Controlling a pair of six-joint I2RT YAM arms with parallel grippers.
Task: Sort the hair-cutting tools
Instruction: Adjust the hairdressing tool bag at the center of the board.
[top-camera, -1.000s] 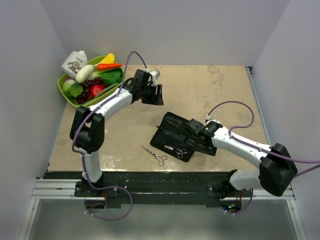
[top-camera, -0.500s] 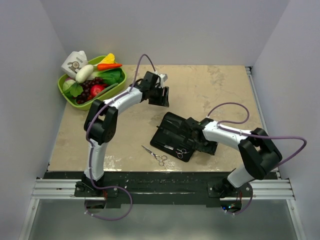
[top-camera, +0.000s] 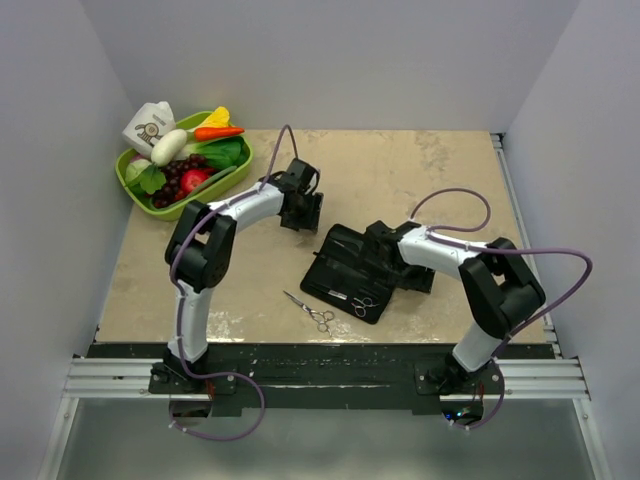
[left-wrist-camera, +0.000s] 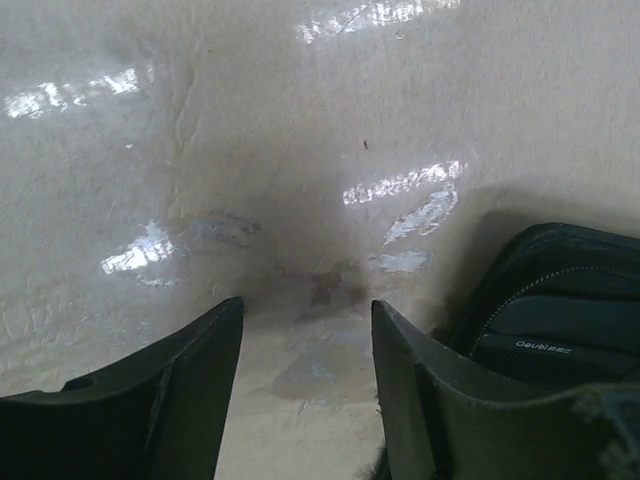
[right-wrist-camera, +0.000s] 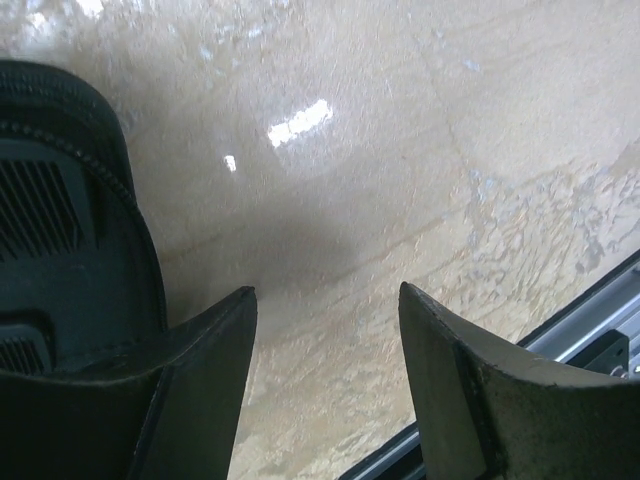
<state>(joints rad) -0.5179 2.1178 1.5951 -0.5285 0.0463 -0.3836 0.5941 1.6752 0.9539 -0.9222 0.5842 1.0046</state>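
One pair of silver scissors (top-camera: 311, 311) lies on the table in front of the open black case (top-camera: 345, 262). A second pair (top-camera: 363, 305) lies on the case's near corner, with a small silver piece beside it. I cannot make out the black comb against the case. My left gripper (top-camera: 305, 212) is open and empty, low over the table just beyond the case's far corner; in the left wrist view (left-wrist-camera: 305, 305) the case (left-wrist-camera: 560, 320) shows at the right. My right gripper (top-camera: 416, 277) is open and empty at the case's right side; in the right wrist view (right-wrist-camera: 328, 290) the case (right-wrist-camera: 60, 230) shows at the left.
A green basket (top-camera: 128, 178) of toy fruit and vegetables stands at the far left corner with a milk carton (top-camera: 150, 125) behind it. The table's metal rail (right-wrist-camera: 600, 330) runs along the near edge. White walls enclose three sides.
My left gripper has come down and back toward the case's far corner. My right arm has folded, lowering its wrist over the case's right edge. The scissors have not moved.
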